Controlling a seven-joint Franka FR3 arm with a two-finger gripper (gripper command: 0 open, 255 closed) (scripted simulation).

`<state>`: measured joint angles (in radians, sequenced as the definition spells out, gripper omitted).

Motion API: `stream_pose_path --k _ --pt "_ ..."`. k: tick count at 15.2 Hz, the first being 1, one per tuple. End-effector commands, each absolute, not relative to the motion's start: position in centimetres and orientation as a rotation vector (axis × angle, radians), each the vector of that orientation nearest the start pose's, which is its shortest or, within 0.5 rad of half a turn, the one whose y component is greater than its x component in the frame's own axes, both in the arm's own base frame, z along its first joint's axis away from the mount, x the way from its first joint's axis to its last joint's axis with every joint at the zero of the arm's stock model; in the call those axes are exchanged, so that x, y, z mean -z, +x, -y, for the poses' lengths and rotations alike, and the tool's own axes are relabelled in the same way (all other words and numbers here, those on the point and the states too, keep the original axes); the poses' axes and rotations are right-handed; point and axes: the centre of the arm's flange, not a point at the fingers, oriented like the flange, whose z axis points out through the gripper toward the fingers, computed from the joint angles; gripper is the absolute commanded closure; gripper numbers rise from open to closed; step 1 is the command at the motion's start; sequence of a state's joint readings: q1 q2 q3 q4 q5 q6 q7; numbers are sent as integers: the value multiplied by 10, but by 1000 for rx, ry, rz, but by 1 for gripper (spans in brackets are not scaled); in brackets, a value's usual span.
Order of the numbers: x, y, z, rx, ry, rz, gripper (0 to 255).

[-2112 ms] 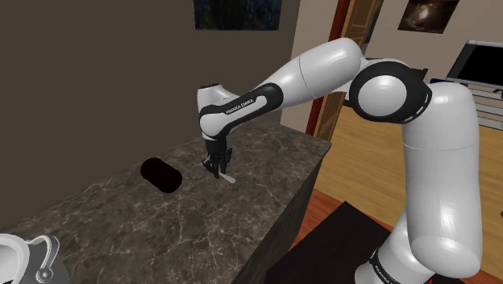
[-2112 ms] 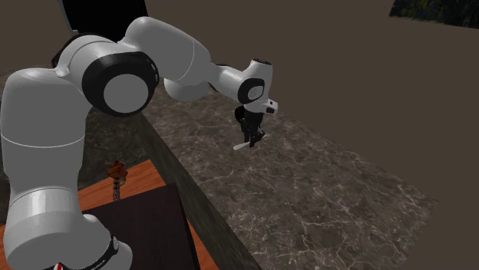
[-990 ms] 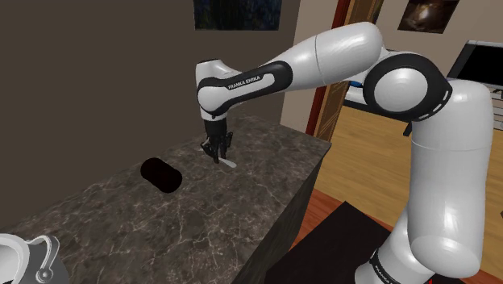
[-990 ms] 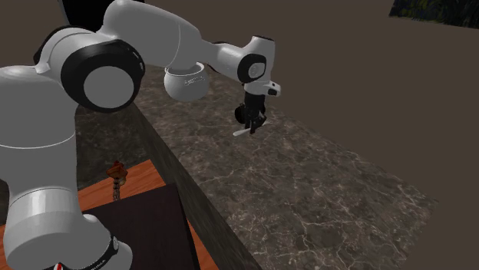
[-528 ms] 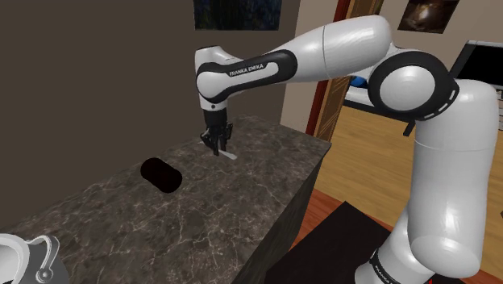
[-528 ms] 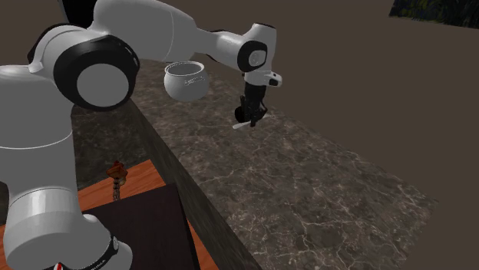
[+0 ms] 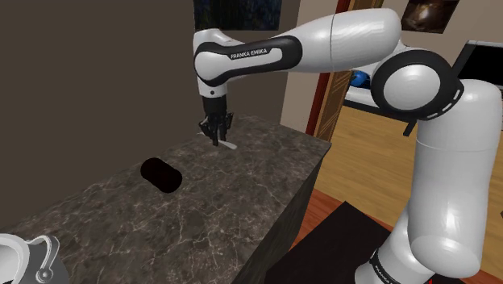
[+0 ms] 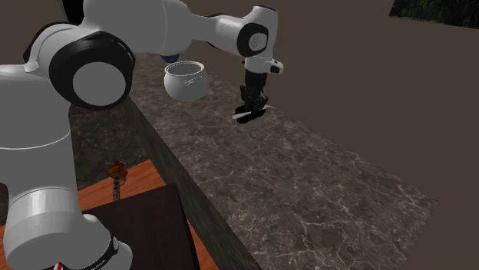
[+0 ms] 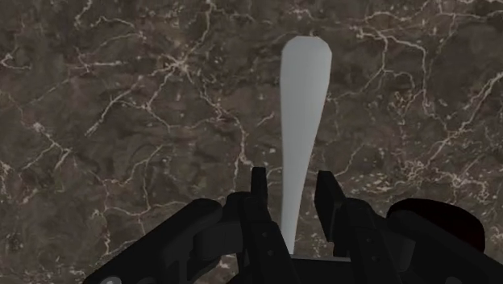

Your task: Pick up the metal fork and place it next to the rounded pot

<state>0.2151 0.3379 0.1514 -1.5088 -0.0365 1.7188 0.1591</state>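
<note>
My black gripper (image 7: 216, 135) is shut on a pale grey fork (image 7: 228, 145) and hangs a little above the dark marble counter (image 7: 201, 218), near its far end by the wall. The fork's long end sticks out sideways below the fingers (image 8: 247, 116). In the wrist view the fork (image 9: 305, 105) runs out from between the gripper's (image 9: 292, 181) two fingers, over marble. A white rounded pot (image 8: 186, 80) sits by the counter's edge, to the second exterior view's left of the gripper (image 8: 252, 110).
A black cylinder (image 7: 161, 175) lies on the counter to the shoulder view's left of the gripper. A grey-white handled vessel (image 7: 22, 258) shows at that view's lower left corner. A brown wall (image 7: 97, 81) backs the counter. The counter drops off toward the wooden floor (image 7: 355, 177).
The arm has raised the fork off the counter, straight up. In the second exterior view the upper arm swung up and uncovered the pot. The grip stayed shut.
</note>
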Motion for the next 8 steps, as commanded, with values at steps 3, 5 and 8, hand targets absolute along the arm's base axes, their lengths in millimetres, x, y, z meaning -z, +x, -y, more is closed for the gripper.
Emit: stream_pose_path --k 3,5,8 --pt "-484 610 -217 -195 -3136 330 255" --pt "-494 610 -217 -195 -3136 330 255" --pt "-510 610 -217 -195 -3136 330 255"
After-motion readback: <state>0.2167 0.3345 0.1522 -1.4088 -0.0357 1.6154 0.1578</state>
